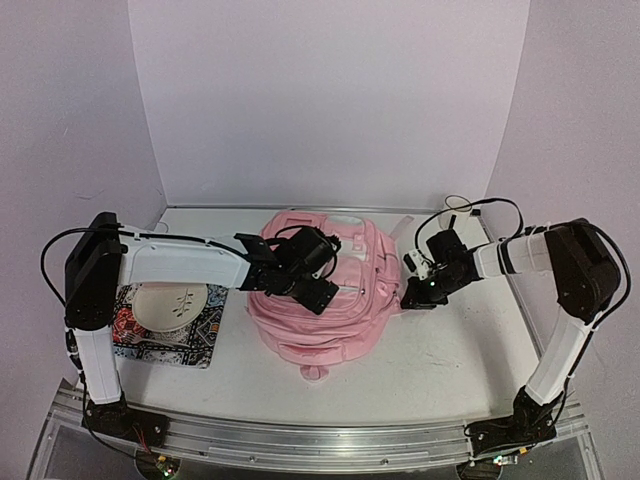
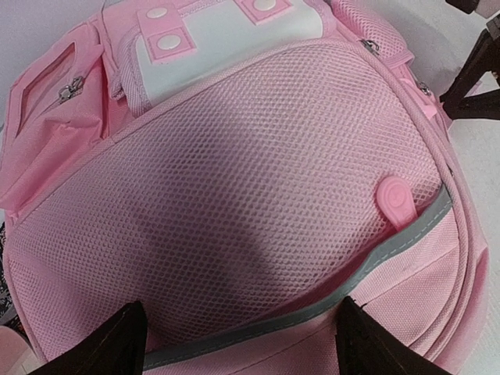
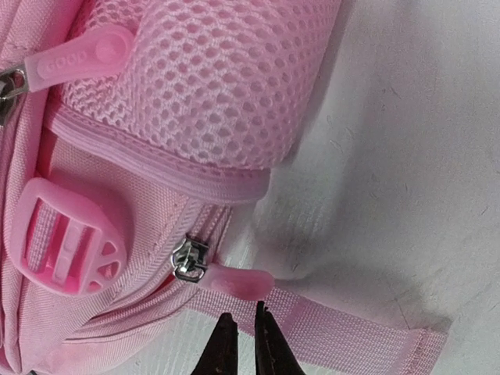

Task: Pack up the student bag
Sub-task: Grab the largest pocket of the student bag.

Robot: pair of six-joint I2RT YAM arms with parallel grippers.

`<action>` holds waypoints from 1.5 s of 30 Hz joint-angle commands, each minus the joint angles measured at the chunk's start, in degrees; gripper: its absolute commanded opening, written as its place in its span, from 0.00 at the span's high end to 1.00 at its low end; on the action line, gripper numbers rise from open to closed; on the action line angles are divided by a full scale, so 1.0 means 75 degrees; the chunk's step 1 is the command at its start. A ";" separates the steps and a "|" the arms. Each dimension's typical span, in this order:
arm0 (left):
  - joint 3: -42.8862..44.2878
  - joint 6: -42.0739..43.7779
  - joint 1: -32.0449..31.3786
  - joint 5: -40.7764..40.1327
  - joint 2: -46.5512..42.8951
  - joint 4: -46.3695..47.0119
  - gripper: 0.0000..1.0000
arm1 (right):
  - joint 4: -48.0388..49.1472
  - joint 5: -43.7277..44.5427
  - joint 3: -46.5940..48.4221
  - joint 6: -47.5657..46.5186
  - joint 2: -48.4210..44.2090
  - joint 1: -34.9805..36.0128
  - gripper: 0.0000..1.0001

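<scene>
My right claw is pinched down to a sliver, its tips right under the free end of a rubbery pink pull that hangs from a metal slider. I cannot tell whether the tab sits between the tips or just past them. Around it are a buckle, a mesh pocket and a flat strap lying on the table. All of that belongs to the right flank of the bag, which lies slumped at the middle of the table and reaches toward the far edge. My left claw hangs wide over the bag's front mesh with nothing in it, and a second pull sits beside a grey strip. A plate on a patterned mat sits by the left edge, apart from the bag. I judge the bag soft and floppy. It will likely sag, bunch and slide along with the zip rather than resist it, so one claw should pin the fabric while the other draws the slider. The pull is small and bendy, so I would pinch it close to the metal. The mesh looks likely to snag a fingertip. For shifting the whole bag, the strap webbing seems the firmest hold.
</scene>
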 commanded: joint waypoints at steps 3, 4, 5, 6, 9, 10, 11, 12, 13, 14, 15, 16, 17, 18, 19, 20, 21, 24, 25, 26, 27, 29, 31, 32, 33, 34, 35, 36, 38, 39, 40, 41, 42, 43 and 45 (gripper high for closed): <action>0.0351 -0.0094 0.0057 0.0056 0.0202 -0.0057 0.16 | -0.0404 0.0000 0.0266 -0.0172 -0.0216 0.0082 0.88; 0.0353 -0.0094 0.0059 0.0066 0.0199 -0.0057 0.16 | -0.0376 -0.0013 0.0271 -0.0226 -0.0208 0.0119 0.86; 0.0355 -0.0094 0.0059 0.0072 0.0196 -0.0058 0.16 | -0.0361 0.0001 0.0285 -0.0281 -0.0199 0.0158 0.83; 0.0362 -0.0094 0.0059 0.0077 0.0203 -0.0057 0.16 | -0.0351 0.0080 0.0297 -0.0351 -0.0192 0.0207 0.80; 0.0371 -0.0108 0.0058 0.0100 0.0231 -0.0060 0.16 | -0.0279 0.0449 0.0314 -0.0530 -0.0147 0.0367 0.72; 0.0375 -0.0114 0.0056 0.0110 0.0241 -0.0061 0.16 | -0.0233 0.0619 0.0314 -0.0569 -0.0128 0.0417 0.71; 0.0376 -0.0117 0.0058 0.0114 0.0244 -0.0063 0.16 | -0.0209 0.0831 0.0329 -0.0608 -0.0111 0.0487 0.70; 0.0377 -0.0118 0.0059 0.0124 0.0255 -0.0058 0.16 | -0.0205 0.1111 0.0353 -0.0641 -0.0103 0.0563 0.69; 0.0386 -0.0118 0.0059 0.0128 0.0252 -0.0057 0.16 | -0.0205 0.1394 0.0375 -0.0676 -0.0097 0.0638 0.69; 0.0387 -0.0118 0.0059 0.0134 0.0250 -0.0057 0.16 | -0.0205 0.1679 0.0397 -0.0707 -0.0102 0.0713 0.69; 0.0385 -0.0118 0.0059 0.0137 0.0246 -0.0062 0.16 | -0.0207 0.1944 0.0416 -0.0726 -0.0117 0.0776 0.69; 0.0390 -0.0110 0.0059 0.0137 0.0231 -0.0057 0.16 | -0.0199 0.2120 0.0413 -0.0782 -0.0139 0.0831 0.69; 0.0388 -0.0102 0.0058 0.0137 0.0221 -0.0052 0.16 | -0.0182 0.2289 0.0404 -0.0846 -0.0172 0.0886 0.70; 0.0390 -0.0089 0.0059 0.0136 0.0223 -0.0055 0.16 | -0.0152 0.2495 0.0398 -0.0909 -0.0184 0.0931 0.70; 0.0399 -0.0078 0.0059 0.0137 0.0227 -0.0056 0.16 | -0.0122 0.2634 0.0394 -0.0966 -0.0172 0.0963 0.71; 0.0409 -0.0069 0.0059 0.0133 0.0235 -0.0057 0.16 | -0.0103 0.2721 0.0406 -0.1008 -0.0149 0.0985 0.71; 0.0419 -0.0061 0.0062 0.0126 0.0246 -0.0060 0.16 | -0.0108 0.2733 0.0448 -0.1023 -0.0110 0.0996 0.71; 0.0463 -0.0057 0.0059 0.0125 0.0273 -0.0068 0.16 | -0.0156 0.2743 0.0561 -0.1090 0.0017 0.1084 0.71; 0.0479 -0.0052 0.0059 0.0125 0.0276 -0.0068 0.16 | -0.0184 0.2753 0.0600 -0.1118 0.0064 0.1131 0.71; 0.0485 -0.0043 0.0062 0.0119 0.0272 -0.0068 0.16 | -0.0238 0.2804 0.0643 -0.1118 0.0116 0.1165 0.71; 0.0491 -0.0034 0.0070 0.0115 0.0266 -0.0070 0.16 | -0.0295 0.2858 0.0693 -0.1118 0.0179 0.1194 0.71; 0.0488 -0.0024 0.0107 0.0128 0.0253 -0.0069 0.16 | -0.0449 0.2990 0.0815 -0.1112 0.0335 0.1214 0.71; 0.0482 -0.0026 0.0146 0.0164 0.0261 -0.0068 0.16 | -0.0617 0.3103 0.0901 -0.1127 0.0495 0.1225 0.71; 0.0481 -0.0031 0.0162 0.0188 0.0262 -0.0068 0.16 | -0.0677 0.3131 0.0945 -0.1142 0.0581 0.1224 0.71; 0.0481 -0.0036 0.0177 0.0209 0.0266 -0.0068 0.16 | -0.0728 0.3135 0.0981 -0.1163 0.0654 0.1225 0.71; 0.0480 -0.0041 0.0186 0.0223 0.0275 -0.0068 0.16 | -0.0760 0.3079 0.0997 -0.1199 0.0697 0.1229 0.71; 0.0475 -0.0045 0.0196 0.0240 0.0292 -0.0063 0.16 | -0.0784 0.3009 0.0996 -0.1237 0.0721 0.1235 0.72; 0.0476 -0.0055 0.0208 0.0242 0.0302 -0.0067 0.16 | -0.0810 0.2932 0.0994 -0.1269 0.0744 0.1238 0.72; 0.0479 -0.0069 0.0234 0.0277 0.0323 -0.0066 0.16 | -0.0884 0.2855 0.0994 -0.1327 0.0825 0.1242 0.72; 0.0480 -0.0072 0.0245 0.0294 0.0334 -0.0068 0.16 | -0.0913 0.2895 0.0996 -0.1335 0.0879 0.1240 0.72; 0.0476 -0.0080 0.0255 0.0305 0.0351 -0.0068 0.16 | -0.0918 0.2967 0.0982 -0.1355 0.0909 0.1238 0.72; 0.0479 -0.0082 0.0264 0.0318 0.0361 -0.0068 0.16 | -0.0919 0.3043 0.0955 -0.1375 0.0963 0.1240 0.73; 0.0481 -0.0083 0.0277 0.0336 0.0370 -0.0068 0.16 | -0.0919 0.3075 0.0965 -0.1349 0.1009 0.1240 0.75; 0.0481 -0.0088 0.0281 0.0361 0.0379 -0.0066 0.16 | -0.0919 0.3041 0.0998 -0.1365 0.1057 0.1238 0.76; 0.0499 -0.0092 0.0291 0.0387 0.0415 -0.0068 0.16 | -0.0919 0.3049 0.1044 -0.1385 0.1099 0.1236 0.80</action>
